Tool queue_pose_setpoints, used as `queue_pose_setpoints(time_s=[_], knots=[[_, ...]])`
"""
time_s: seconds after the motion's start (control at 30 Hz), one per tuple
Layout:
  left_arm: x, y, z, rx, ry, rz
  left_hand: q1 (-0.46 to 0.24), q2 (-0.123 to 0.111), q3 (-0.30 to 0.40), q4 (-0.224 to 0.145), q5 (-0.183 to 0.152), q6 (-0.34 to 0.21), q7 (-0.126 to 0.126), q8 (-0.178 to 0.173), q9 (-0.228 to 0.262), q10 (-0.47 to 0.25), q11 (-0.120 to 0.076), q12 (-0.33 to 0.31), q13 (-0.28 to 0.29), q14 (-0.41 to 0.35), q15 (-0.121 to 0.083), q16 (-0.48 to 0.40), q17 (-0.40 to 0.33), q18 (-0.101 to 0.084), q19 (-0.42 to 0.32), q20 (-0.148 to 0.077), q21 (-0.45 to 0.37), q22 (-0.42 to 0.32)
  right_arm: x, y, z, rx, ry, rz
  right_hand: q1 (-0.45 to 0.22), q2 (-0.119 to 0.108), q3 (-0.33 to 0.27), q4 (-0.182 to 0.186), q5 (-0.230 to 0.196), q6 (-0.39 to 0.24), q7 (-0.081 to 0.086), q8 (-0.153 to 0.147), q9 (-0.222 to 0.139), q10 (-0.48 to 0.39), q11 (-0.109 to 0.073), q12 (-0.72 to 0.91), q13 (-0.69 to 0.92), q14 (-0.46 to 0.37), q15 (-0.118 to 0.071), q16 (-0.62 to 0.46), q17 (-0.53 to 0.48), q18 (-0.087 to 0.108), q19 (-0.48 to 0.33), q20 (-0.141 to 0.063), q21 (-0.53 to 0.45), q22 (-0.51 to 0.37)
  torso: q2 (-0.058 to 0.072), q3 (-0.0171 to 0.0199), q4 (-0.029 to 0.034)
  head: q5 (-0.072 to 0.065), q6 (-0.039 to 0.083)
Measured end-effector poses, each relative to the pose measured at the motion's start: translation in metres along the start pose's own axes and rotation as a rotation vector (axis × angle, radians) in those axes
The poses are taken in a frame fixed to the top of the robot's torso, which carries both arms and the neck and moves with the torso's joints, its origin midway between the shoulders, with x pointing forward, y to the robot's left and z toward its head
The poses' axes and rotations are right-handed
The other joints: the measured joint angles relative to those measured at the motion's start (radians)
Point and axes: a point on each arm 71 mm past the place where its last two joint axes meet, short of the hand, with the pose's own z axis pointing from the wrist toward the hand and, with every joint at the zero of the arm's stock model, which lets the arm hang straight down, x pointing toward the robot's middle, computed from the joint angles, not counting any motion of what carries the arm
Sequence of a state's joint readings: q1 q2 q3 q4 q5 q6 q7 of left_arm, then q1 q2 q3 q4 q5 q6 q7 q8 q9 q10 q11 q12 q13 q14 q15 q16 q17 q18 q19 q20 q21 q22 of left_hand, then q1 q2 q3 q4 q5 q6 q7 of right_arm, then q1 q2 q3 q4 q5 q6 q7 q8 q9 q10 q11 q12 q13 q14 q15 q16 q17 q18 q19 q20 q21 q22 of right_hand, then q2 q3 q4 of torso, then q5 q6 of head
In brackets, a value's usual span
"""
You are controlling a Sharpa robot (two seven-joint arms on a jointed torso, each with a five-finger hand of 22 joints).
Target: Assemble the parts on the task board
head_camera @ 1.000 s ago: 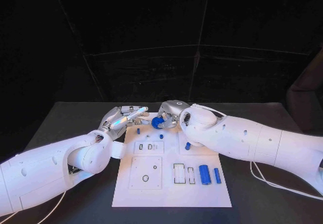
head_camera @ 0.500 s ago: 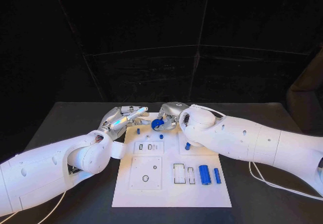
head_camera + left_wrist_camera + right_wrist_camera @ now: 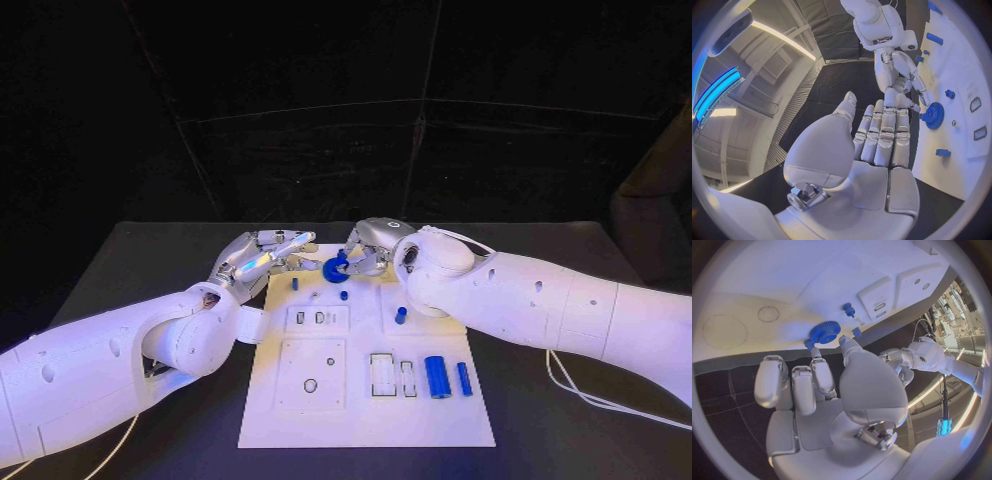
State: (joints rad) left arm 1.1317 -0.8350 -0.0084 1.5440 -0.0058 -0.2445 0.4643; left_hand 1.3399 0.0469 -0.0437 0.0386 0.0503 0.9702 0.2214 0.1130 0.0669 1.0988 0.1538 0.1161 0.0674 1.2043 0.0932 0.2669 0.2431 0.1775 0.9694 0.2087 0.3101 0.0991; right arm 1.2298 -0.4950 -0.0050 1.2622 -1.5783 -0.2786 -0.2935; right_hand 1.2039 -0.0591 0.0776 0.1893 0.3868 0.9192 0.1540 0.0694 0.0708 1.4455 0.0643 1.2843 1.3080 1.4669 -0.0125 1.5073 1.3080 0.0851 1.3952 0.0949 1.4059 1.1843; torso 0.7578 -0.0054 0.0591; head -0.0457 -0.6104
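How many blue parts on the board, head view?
7: gear pinched by the right hand; small peg just behind it; three small pegs mid-board; two cylinders near-right. Others may be hidden.

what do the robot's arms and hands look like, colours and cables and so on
Both arms are glossy white, built of rounded shells with small dark dots on them. The left arm and right arm each end in a silver metal hand: left hand, right hand, with segmented fingers and pale pads. Thin white cables trail onto the table by the right arm.
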Motion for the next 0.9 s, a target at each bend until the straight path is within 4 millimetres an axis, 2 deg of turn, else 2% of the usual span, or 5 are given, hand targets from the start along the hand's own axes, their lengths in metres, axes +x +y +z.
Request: queue_pose_setpoints(time_s=[0.1, 0.17, 0.27, 0.63, 0.9], knots=[[-0.001, 0.000, 0.000, 0.000, -0.001, 0.001, 0.000, 0.000, 0.000, 0.000, 0.000, 0.000, 0.000, 0.000, 0.000, 0.000, 0.000, 0.000, 0.000, 0.000, 0.000, 0.000, 0.000, 0.000, 0.000, 0.000, 0.000, 0.000, -0.007, -0.013, -0.008, -0.007, -0.052, 0.037, 0.086, 0.018, 0.031, -0.049, -0.071, 0.013, -0.003, 0.006, 0.001, 0.000, 0.000, 0.000, 0.000, 0.000, 0.000, 0.000, 0.000, 0.000, 0.002, -0.002, 0.000, 0.000, -0.001, 0.0005, -0.0012, -0.004, 0.005], [-0.002, 0.000, -0.001, 0.000, -0.003, 0.001, 0.000, 0.000, 0.000, 0.000, 0.000, 0.000, 0.000, 0.000, 0.000, 0.000, 0.000, 0.000, 0.000, 0.000, 0.000, 0.000, 0.000, 0.000, 0.000, 0.000, 0.000, 0.000, -0.012, -0.028, -0.017, -0.012, -0.086, 0.069, 0.112, 0.013, 0.040, -0.069, -0.112, 0.021, -0.004, 0.006, 0.001, 0.000, 0.000, -0.001, 0.000, 0.000, 0.000, 0.000, 0.000, 0.000, 0.002, -0.002, 0.000, -0.002, -0.001, 0.0007, -0.0023, -0.007, 0.009], [-0.004, -0.001, -0.002, 0.000, -0.007, 0.004, 0.000, 0.000, 0.000, 0.000, 0.000, 0.000, 0.000, 0.000, 0.000, 0.000, 0.000, 0.000, 0.000, 0.000, 0.000, 0.000, 0.000, 0.000, 0.000, 0.000, 0.000, 0.000, -0.020, -0.053, -0.031, -0.020, -0.109, 0.122, 0.128, 0.004, 0.048, -0.084, -0.136, 0.029, -0.005, 0.011, 0.001, -0.003, -0.003, -0.015, 0.000, 0.000, 0.000, 0.000, 0.000, 0.000, 0.001, -0.002, 0.000, -0.009, -0.002, 0.0014, -0.0069, -0.009, 0.013], [-0.003, 0.000, -0.001, 0.000, -0.007, 0.004, 0.000, 0.000, 0.000, 0.000, 0.000, 0.000, 0.000, 0.000, 0.000, 0.000, 0.000, 0.000, 0.000, 0.000, 0.000, 0.000, 0.000, 0.000, 0.000, 0.000, 0.000, -0.001, -0.036, -0.122, -0.073, -0.023, -0.111, 0.282, 0.174, -0.028, 0.057, -0.132, -0.092, 0.049, -0.007, 0.015, 0.001, -0.024, -0.009, -0.062, -0.008, 0.000, 0.000, -0.006, 0.000, 0.000, -0.020, -0.007, -0.021, -0.052, -0.006, 0.0083, -0.0280, -0.020, 0.021], [-0.002, 0.001, 0.001, -0.003, -0.005, 0.004, 0.000, 0.000, 0.000, 0.000, 0.000, 0.000, 0.000, 0.000, 0.000, 0.000, 0.000, 0.000, 0.000, 0.000, 0.000, 0.000, 0.000, 0.000, 0.000, 0.000, 0.000, -0.001, -0.041, -0.158, -0.085, 0.029, -0.111, 0.327, 0.184, -0.028, 0.058, -0.139, -0.079, 0.049, -0.007, 0.015, -0.002, -0.035, -0.006, -0.077, -0.022, 0.000, 0.000, -0.012, 0.000, 0.000, -0.029, -0.005, -0.027, -0.068, -0.006, 0.0104, -0.0305, -0.029, 0.020]])
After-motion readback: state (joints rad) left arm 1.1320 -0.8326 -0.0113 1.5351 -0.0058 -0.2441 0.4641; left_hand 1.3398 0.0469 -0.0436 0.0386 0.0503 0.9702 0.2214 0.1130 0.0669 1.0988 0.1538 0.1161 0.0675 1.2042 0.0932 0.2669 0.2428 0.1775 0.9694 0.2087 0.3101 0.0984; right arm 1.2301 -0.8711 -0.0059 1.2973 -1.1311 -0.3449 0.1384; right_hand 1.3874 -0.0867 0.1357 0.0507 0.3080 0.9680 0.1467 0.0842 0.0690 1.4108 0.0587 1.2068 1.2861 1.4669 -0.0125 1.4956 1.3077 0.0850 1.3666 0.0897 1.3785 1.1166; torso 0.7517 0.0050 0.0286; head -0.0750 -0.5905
